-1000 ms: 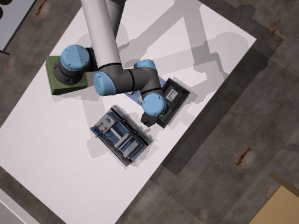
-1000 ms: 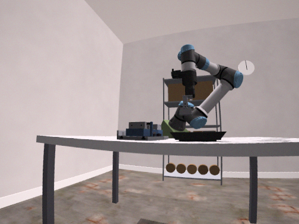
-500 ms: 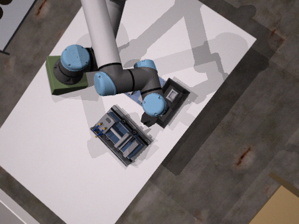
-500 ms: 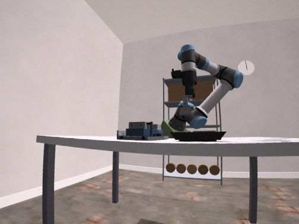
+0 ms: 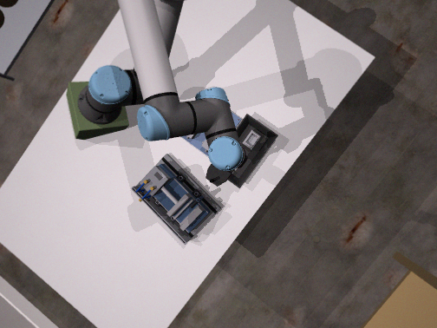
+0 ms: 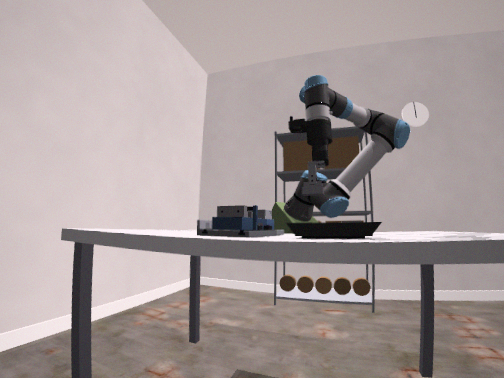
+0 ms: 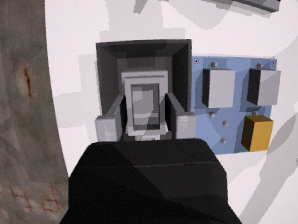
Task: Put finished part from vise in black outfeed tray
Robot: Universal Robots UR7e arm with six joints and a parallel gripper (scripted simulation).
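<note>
While the arm hung over the black outfeed tray (image 5: 270, 138), its gripper (image 7: 144, 121) was clamped on the finished part (image 7: 143, 106).

From where I stood the block was well above the tray (image 6: 334, 229), held in the air between the two grey fingers, its pocket facing up toward the wrist. Looking down past it, the tray (image 7: 108, 63) lay right underneath, and from above a second pocketed block (image 5: 252, 138) could be seen already resting inside it. The vise (image 5: 179, 199) sat on the white table (image 5: 65, 226) just beside the tray, with no block between its jaws. A blue plate (image 7: 226, 137) carrying grey blocks and a yellow one lay against the tray's other side.
</note>
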